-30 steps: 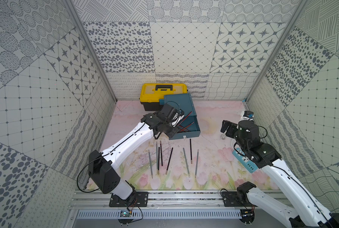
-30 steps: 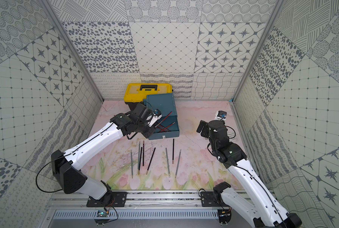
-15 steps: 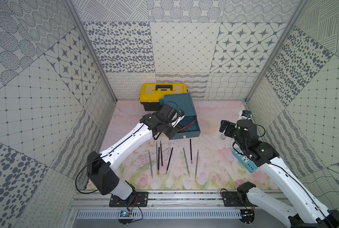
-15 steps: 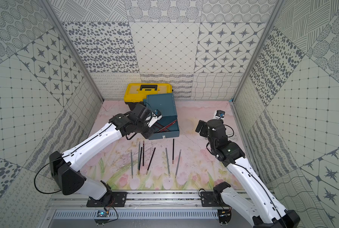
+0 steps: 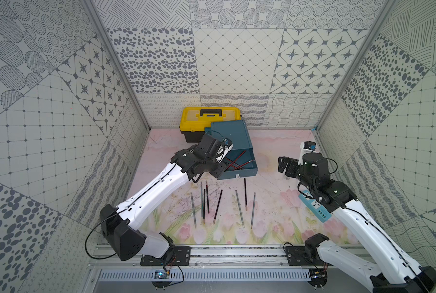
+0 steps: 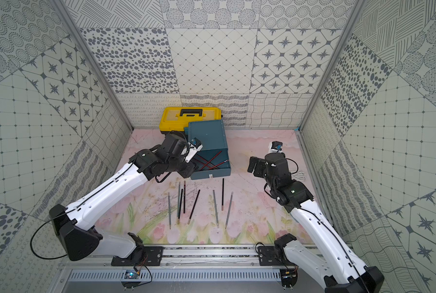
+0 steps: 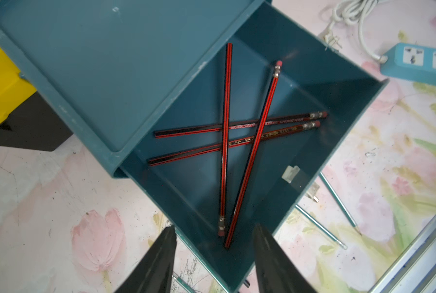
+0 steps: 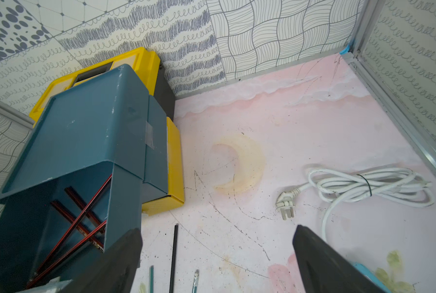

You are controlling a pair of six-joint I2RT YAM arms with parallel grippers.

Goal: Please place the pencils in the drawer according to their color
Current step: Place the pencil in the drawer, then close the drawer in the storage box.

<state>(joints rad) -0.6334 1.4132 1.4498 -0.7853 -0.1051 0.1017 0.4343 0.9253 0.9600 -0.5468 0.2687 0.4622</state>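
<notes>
The teal drawer (image 5: pixel 228 137) cabinet stands at the back, its top drawer (image 7: pixel 186 190) pulled out. Several dark red striped pencils (image 7: pixel 252 152) lie crossed inside it, also seen in both top views (image 5: pixel 237 161) (image 6: pixel 210 159) and in the right wrist view (image 8: pixel 82 215). My left gripper (image 7: pixel 214 228) hovers open over the drawer's near corner (image 5: pixel 217 171) and holds nothing. Several silver-grey and black pencils (image 5: pixel 217 206) (image 6: pixel 193 206) lie in a row on the floor in front. My right gripper (image 5: pixel 284 165) (image 8: pixel 217 229) hangs open to the right of the drawer, above bare floor near a black pencil (image 8: pixel 173 253).
A yellow toolbox (image 5: pixel 209 119) stands against the back wall behind the cabinet. A blue power strip (image 5: pixel 314 206) lies under my right arm, with its coiled white cable (image 8: pixel 364 182) and plug on the floor at the right. Patterned walls close in on three sides.
My left gripper has opened, and the red striped pencil it held over the drawer now lies inside with the others. The right arm has shifted only slightly.
</notes>
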